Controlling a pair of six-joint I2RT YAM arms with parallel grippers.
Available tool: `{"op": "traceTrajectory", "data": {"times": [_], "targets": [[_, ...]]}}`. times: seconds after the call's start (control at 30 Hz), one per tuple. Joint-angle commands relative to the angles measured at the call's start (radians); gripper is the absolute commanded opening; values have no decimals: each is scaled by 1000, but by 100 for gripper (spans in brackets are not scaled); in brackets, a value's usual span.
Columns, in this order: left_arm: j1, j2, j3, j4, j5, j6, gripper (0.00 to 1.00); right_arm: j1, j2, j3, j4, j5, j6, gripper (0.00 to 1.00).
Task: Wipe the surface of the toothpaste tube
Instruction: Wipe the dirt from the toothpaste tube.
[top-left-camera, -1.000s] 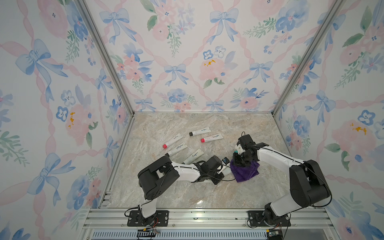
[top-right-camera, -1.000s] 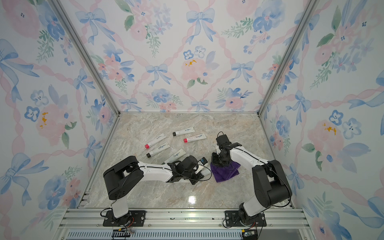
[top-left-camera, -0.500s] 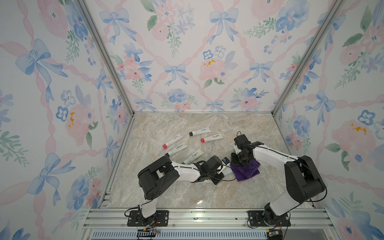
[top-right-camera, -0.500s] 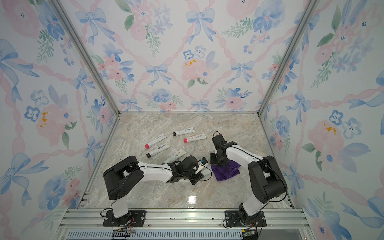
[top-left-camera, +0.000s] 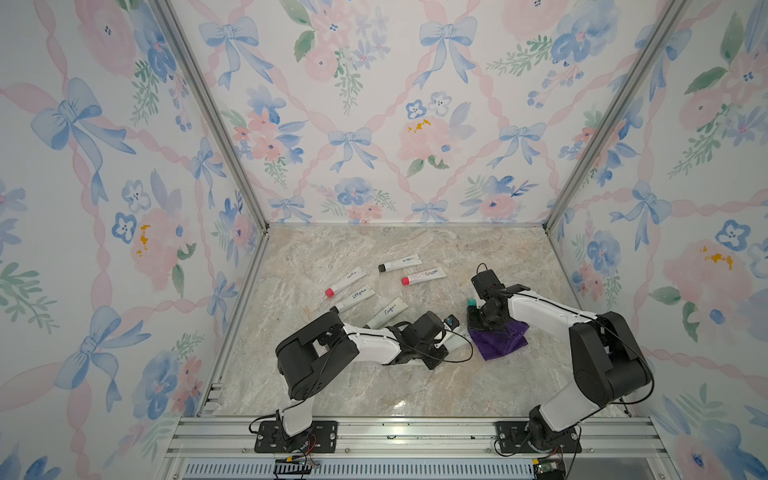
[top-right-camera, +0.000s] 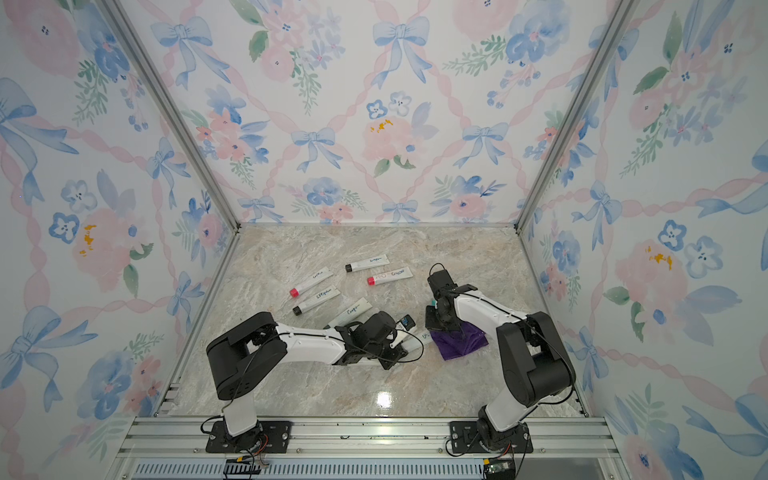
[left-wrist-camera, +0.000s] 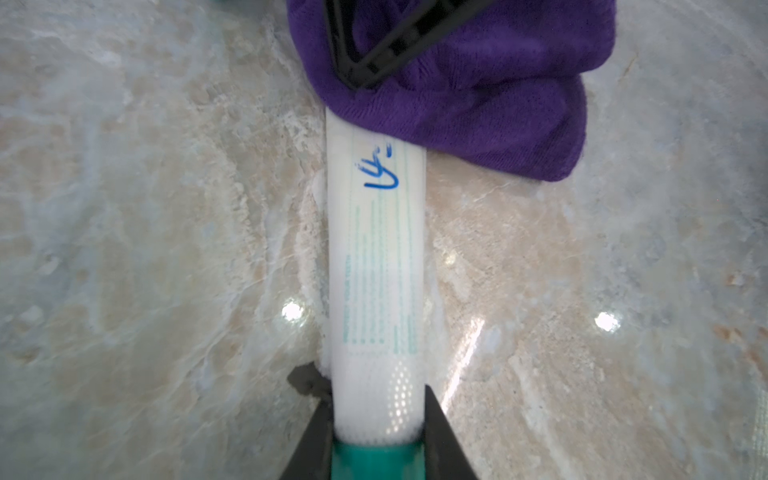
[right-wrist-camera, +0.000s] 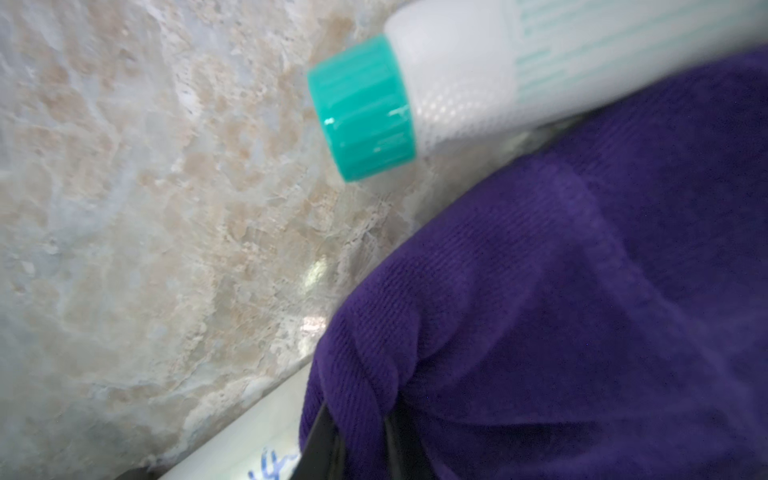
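Note:
A white toothpaste tube (left-wrist-camera: 376, 270) with blue scribble and a teal cap lies on the marble floor. My left gripper (left-wrist-camera: 376, 399) is shut on it just above the cap. In both top views the tube (top-left-camera: 457, 341) (top-right-camera: 415, 343) pokes out past the left gripper (top-left-camera: 444, 334) (top-right-camera: 399, 337). A purple cloth (left-wrist-camera: 478, 104) (top-left-camera: 500, 343) (top-right-camera: 459, 343) covers the tube's far end. My right gripper (right-wrist-camera: 357, 440) (top-left-camera: 484, 326) (top-right-camera: 440, 324) is shut on a fold of that cloth (right-wrist-camera: 561, 311) and presses it down. The tube's (right-wrist-camera: 257, 449) scribbled part shows beside the cloth.
Another white tube with a teal cap (right-wrist-camera: 361, 108) (top-left-camera: 471, 301) lies just behind the cloth, under my right wrist. Several more tubes lie farther back: black-capped (top-left-camera: 401, 263), red-capped (top-left-camera: 424, 276) (top-left-camera: 345, 282), and others (top-left-camera: 353, 300) (top-left-camera: 386, 312). Flowered walls close in three sides.
My right wrist has shifted slightly left over the cloth and its elbow has swung inwards. The left arm and the held tube have stayed put.

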Motion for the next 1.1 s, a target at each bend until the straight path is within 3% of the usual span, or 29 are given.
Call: {"op": "traceTrajectory", "data": {"times": [0.0, 0.23, 0.57, 0.7, 0.9, 1.07], "targets": [[-4, 37, 5, -29, -22, 19, 17, 80, -17, -51, -80, -106, 36, 16], [-4, 42, 9, -29, -22, 20, 17, 106, -28, -85, -67, -127, 45, 16], [-3, 32, -2, -29, -26, 19, 17, -63, 11, 0, -138, 42, -28, 17], [-3, 31, -2, -29, -29, 20, 17, -62, 18, 3, -123, 4, -26, 16], [-3, 38, 3, -29, -28, 20, 17, 27, -25, -29, -71, -160, 10, 17], [-3, 41, 6, -29, -28, 21, 17, 110, -59, -30, -69, -219, 40, 17]]}}
